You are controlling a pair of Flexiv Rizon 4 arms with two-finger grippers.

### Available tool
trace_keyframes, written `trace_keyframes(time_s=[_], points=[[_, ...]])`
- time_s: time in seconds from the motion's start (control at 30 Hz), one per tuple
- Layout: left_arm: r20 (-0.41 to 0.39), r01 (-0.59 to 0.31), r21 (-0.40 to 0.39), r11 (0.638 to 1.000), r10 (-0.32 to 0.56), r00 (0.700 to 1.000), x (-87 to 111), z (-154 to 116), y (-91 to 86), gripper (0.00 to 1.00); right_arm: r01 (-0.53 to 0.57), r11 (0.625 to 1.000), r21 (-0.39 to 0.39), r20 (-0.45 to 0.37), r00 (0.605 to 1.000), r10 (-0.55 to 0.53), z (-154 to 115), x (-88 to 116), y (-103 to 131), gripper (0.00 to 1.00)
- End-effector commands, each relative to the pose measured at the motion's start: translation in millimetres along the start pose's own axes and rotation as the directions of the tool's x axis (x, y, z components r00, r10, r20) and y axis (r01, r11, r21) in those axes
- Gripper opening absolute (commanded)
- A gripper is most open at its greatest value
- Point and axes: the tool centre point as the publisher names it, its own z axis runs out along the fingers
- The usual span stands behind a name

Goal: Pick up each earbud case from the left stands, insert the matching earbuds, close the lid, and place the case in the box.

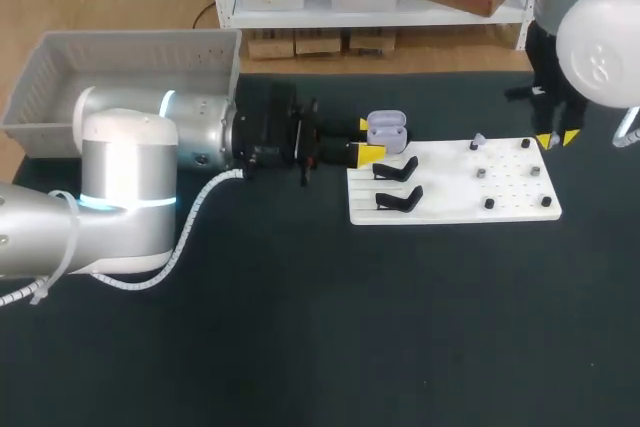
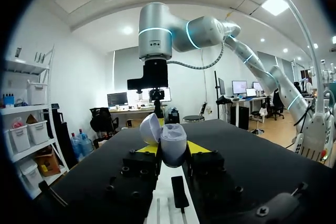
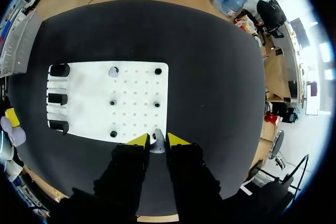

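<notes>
The left gripper (image 1: pixel 368 140) is clamping the case (image 1: pixel 386 130) from both sides in the upper middle of the head view, just off the upper-left corner of the board (image 1: pixel 450 192). It is presenting the case with its lid swung open, probably so that an earbud can be set in from above. Three black stands (image 1: pixel 397 197) are sitting bare along the board's left edge. The right gripper (image 1: pixel 557 139) is hanging at the upper right with its fingers narrow. It seems to be pinching a small grey earbud (image 3: pixel 157 144) between the tips, likely to carry it across to the case. Another earbud (image 1: pixel 478 138) is sitting on a peg near the board's top edge. The box (image 1: pixel 40 77) is lying at the upper left behind the left arm, within reach for the finished case.
</notes>
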Motion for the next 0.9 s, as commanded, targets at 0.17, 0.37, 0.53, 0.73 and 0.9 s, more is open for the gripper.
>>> trace_keyframes(time_s=[0.17, 0.37, 0.53, 0.73, 0.9], points=[[0.001, -0.002, -0.004, 1.000, 0.002, 1.000, 0.6, 0.4, -1.1, 0.00, -0.001, 1.000, 0.001, 0.001, 1.000, 0.001, 0.1, 0.0, 0.2, 0.00], [0.001, -0.002, -0.004, 1.000, 0.002, 1.000, 0.6, 0.4, -1.1, 0.00, -0.001, 1.000, -0.011, 0.024, 1.000, 0.002, -16.8, 7.0, 28.4, 0.00], [-0.020, -0.013, 0.006, 1.000, 0.014, 1.000, 0.2, 6.6, -4.1, 0.00, -0.023, 1.000, 0.006, 0.029, 0.999, 0.023, -29.3, 17.4, 48.6, 0.00], [-0.008, -0.009, 0.028, 1.000, 0.009, 1.000, 2.3, 17.7, -14.0, 0.00, -0.103, 0.994, -0.040, 0.003, 0.995, 0.103, -49.8, 28.4, 60.6, 0.00], [-0.001, -0.009, 0.037, 0.999, 0.010, 1.000, 3.0, 22.3, -18.8, 0.00, -0.168, 0.986, -0.019, -0.012, 0.986, 0.167, -64.4, 35.6, 73.3, 0.00]])
